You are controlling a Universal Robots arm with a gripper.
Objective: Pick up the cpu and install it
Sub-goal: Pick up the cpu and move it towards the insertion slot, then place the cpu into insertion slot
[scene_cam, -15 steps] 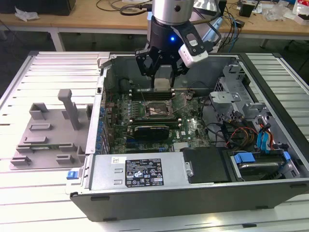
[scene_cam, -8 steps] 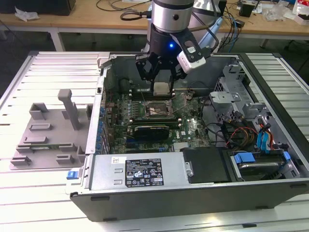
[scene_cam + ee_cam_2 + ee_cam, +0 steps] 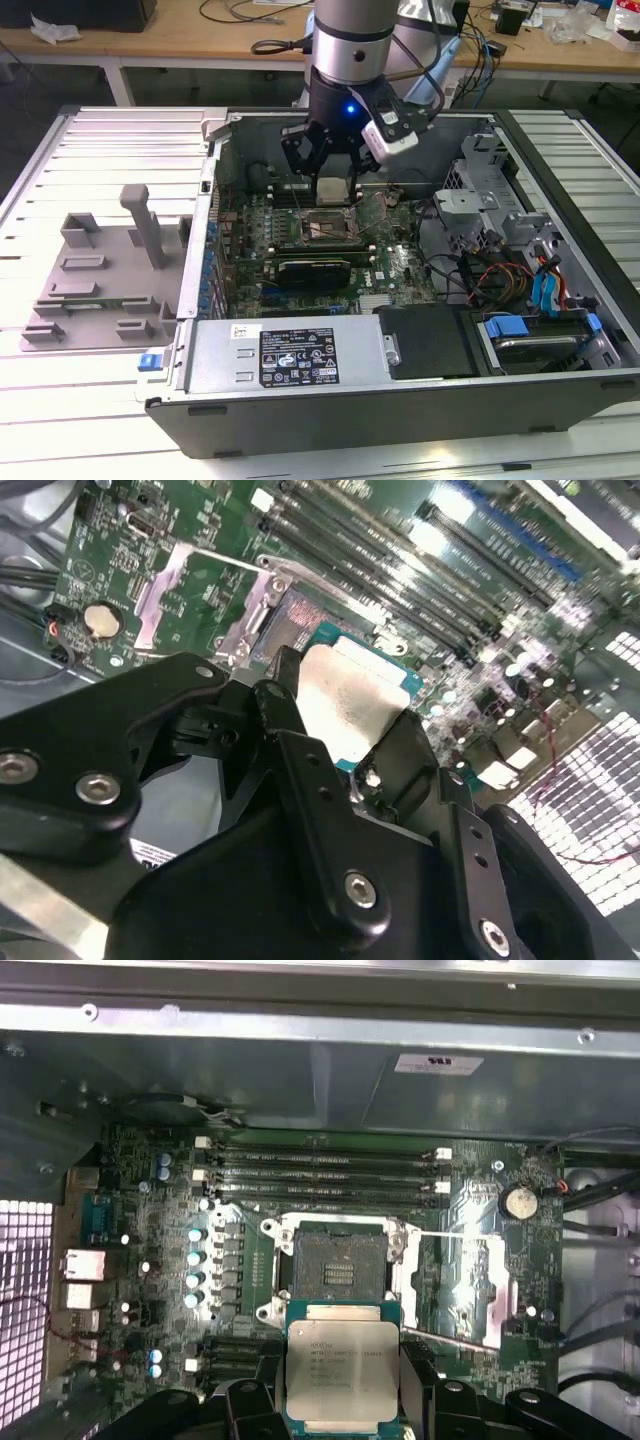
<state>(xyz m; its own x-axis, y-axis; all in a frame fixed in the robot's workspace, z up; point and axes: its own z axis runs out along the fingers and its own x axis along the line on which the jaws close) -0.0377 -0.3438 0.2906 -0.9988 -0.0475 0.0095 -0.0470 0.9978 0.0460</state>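
open PC case [image 3: 400, 410] | motherboard [image 3: 400, 265] | grey tray [image 3: 100, 305] beside case

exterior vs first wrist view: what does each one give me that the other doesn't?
Exterior view alone: the arm, the grey tray outside the case on the exterior view's left, and the power supply.
First wrist view alone: the memory slots, the coin cell and the bare contacts inside the socket.
Both: the gripper shut on the cpu, which is not yet in the open socket.
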